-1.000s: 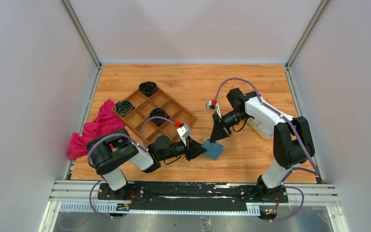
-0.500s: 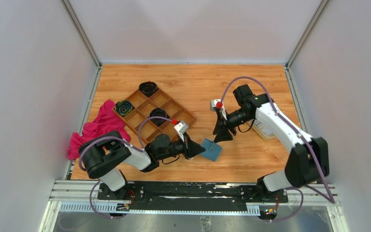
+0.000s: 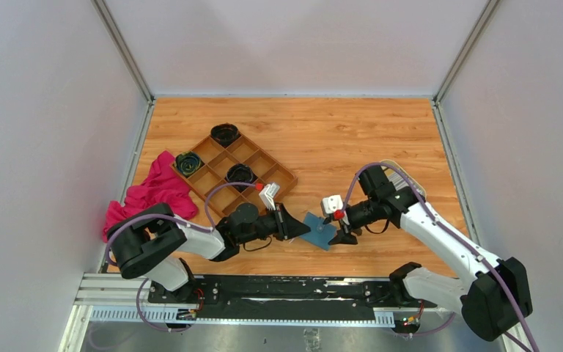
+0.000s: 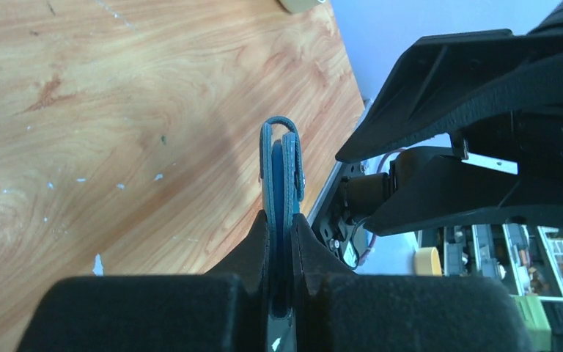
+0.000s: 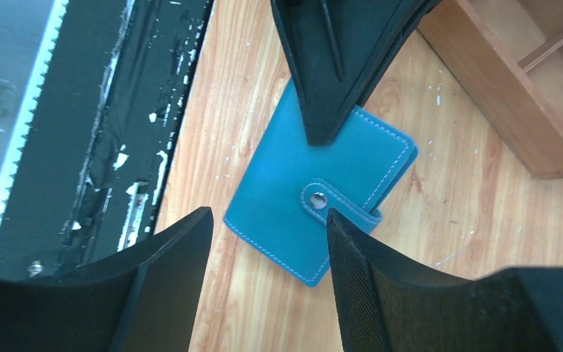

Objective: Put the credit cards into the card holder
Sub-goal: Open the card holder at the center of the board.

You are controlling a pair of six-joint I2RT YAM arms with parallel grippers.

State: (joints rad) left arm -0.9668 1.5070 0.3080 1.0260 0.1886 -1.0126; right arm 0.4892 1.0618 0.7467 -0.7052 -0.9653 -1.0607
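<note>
Wood table (image 3: 352, 132): tray (image 3: 264, 167) behind, left hand (image 3: 305, 229) clamps card holder (image 3: 320, 226)

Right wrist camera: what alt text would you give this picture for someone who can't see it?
A closed teal card holder, snap tab fastened, is pinched at its far edge by the left gripper over a wooden table. The right gripper stands open in the foreground, straddling the holder's near corner.

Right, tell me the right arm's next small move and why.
Probably lower the open right gripper onto the snap tab and pinch it: the card holder is snapped shut, and the left gripper clamps one edge, steadying it.
</note>
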